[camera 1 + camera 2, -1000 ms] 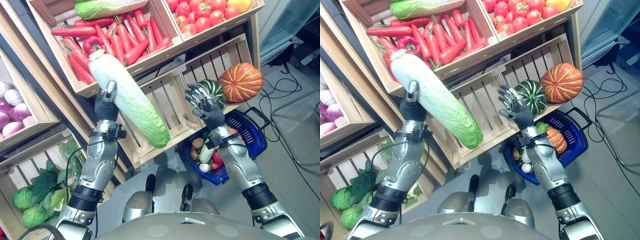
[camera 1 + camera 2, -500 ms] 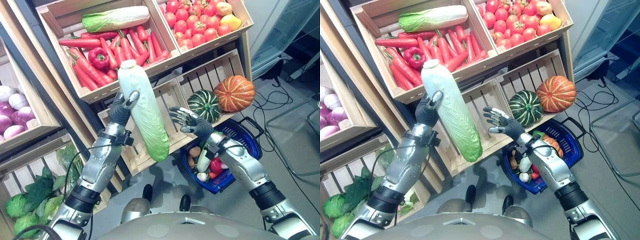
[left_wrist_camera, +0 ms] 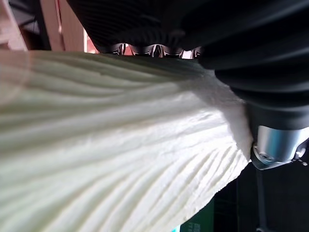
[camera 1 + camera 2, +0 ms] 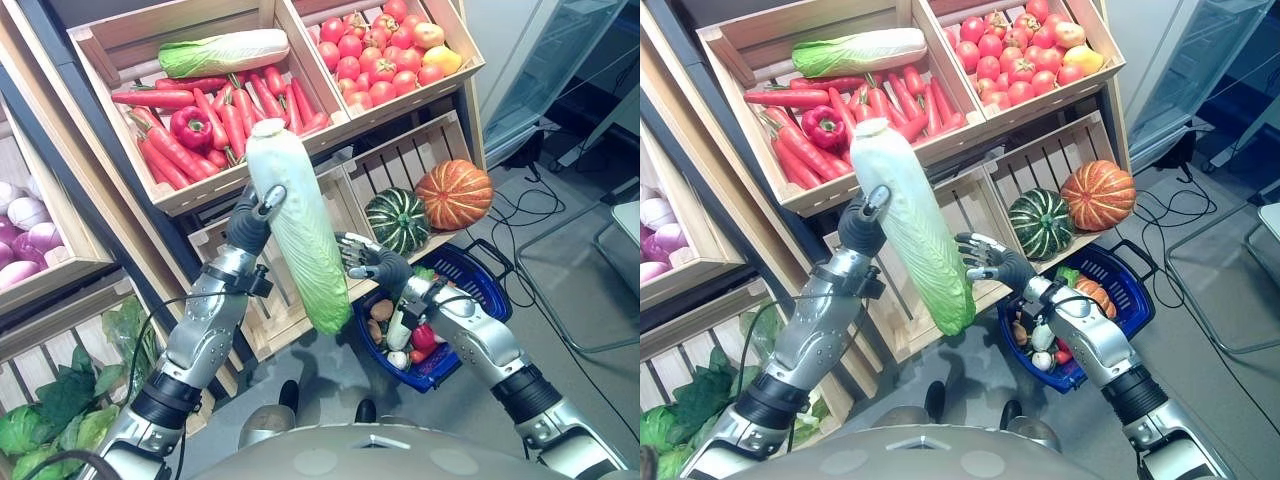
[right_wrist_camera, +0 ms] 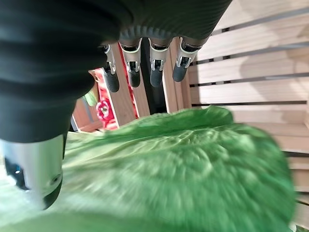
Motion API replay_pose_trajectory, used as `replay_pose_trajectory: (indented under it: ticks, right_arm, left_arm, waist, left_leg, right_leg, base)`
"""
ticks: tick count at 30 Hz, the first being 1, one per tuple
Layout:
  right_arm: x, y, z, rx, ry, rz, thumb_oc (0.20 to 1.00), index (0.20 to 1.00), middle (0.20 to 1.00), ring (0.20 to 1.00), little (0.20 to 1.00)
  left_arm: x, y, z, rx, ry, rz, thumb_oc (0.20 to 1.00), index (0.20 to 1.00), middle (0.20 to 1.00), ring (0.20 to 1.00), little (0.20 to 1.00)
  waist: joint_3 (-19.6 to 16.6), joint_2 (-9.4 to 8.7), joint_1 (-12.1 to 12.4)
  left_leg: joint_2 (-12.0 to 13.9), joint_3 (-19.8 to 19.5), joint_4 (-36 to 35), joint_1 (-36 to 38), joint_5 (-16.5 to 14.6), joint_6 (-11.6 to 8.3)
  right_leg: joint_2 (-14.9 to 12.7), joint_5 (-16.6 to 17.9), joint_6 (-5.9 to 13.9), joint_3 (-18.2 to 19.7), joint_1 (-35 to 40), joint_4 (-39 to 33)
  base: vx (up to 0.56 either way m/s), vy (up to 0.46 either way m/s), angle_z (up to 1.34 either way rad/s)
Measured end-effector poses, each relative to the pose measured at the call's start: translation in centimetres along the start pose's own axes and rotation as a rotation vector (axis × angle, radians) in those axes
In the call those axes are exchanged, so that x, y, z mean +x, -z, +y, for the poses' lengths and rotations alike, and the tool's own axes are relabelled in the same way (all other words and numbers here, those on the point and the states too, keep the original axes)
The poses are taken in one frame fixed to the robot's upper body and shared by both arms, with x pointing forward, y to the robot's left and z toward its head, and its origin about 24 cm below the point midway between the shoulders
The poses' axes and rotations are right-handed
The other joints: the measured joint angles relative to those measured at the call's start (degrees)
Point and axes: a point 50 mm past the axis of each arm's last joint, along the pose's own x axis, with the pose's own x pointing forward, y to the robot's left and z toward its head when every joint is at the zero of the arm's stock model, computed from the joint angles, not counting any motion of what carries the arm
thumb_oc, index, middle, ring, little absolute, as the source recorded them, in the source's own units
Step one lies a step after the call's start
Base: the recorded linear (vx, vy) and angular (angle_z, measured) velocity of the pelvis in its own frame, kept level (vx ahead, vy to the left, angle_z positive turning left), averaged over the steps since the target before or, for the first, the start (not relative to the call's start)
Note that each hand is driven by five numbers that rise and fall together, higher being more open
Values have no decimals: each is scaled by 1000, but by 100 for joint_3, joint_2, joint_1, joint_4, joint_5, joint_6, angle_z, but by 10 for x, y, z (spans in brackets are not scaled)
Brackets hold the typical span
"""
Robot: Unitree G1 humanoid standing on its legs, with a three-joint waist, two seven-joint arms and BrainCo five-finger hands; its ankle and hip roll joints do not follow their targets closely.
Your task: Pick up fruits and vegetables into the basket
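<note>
A long napa cabbage (image 4: 296, 228), white at the top and green at the bottom, hangs nearly upright in front of the crates. My left hand (image 4: 251, 216) is shut on its white upper part, whose ribs (image 3: 120, 159) press against the palm, with the thumb (image 3: 275, 142) on one side. My right hand (image 4: 368, 263) is open, its fingers (image 5: 154, 63) straight and spread just beside the green leafy end (image 5: 183, 169). The blue basket (image 4: 498, 298) sits on the floor below the right arm, holding several vegetables.
Slanted wooden crates hold carrots and a red pepper (image 4: 192, 127), another napa cabbage (image 4: 225, 52) and tomatoes (image 4: 375, 50). A green striped pumpkin (image 4: 397, 220) and an orange pumpkin (image 4: 455, 193) sit in a lower crate. Onions (image 4: 25, 225) and leafy greens (image 4: 50, 400) are at left.
My left hand has swung the cabbage from slanted to nearly upright and nearer the right hand. My right hand has come down and left to the leafy end. The camera has shifted.
</note>
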Motion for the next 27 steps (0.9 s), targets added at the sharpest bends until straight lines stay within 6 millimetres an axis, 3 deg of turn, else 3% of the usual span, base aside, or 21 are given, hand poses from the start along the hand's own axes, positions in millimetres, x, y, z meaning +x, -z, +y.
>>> replay_pose_trajectory:
  ticks: [13, 27]
  right_arm:
    - [3, 7, 11, 38, -100, 42, 1000, 1000, 1000, 1000, 1000]
    - [-4, 24, 26, 232, -343, 161, 1000, 1000, 1000, 1000, 1000]
  left_arm:
    - [0, 6, -4, -175, 57, 36, 200, 200, 200, 200, 200]
    - [-3, 7, -15, -174, 182, 54, 200, 200, 200, 200, 200]
  waist:
    - [-129, 16, -51]
    - [-368, 28, -70]
  left_leg:
    - [6, 84, 0, -21, -7, 8]
    - [7, 139, -1, -29, -28, 16]
  right_leg:
    - [6, 4, 3, 127, -77, 16]
    - [6, 3, 5, 195, -110, 16]
  base:
    - [-9, -1, -3]
    - [-1, -1, -1]
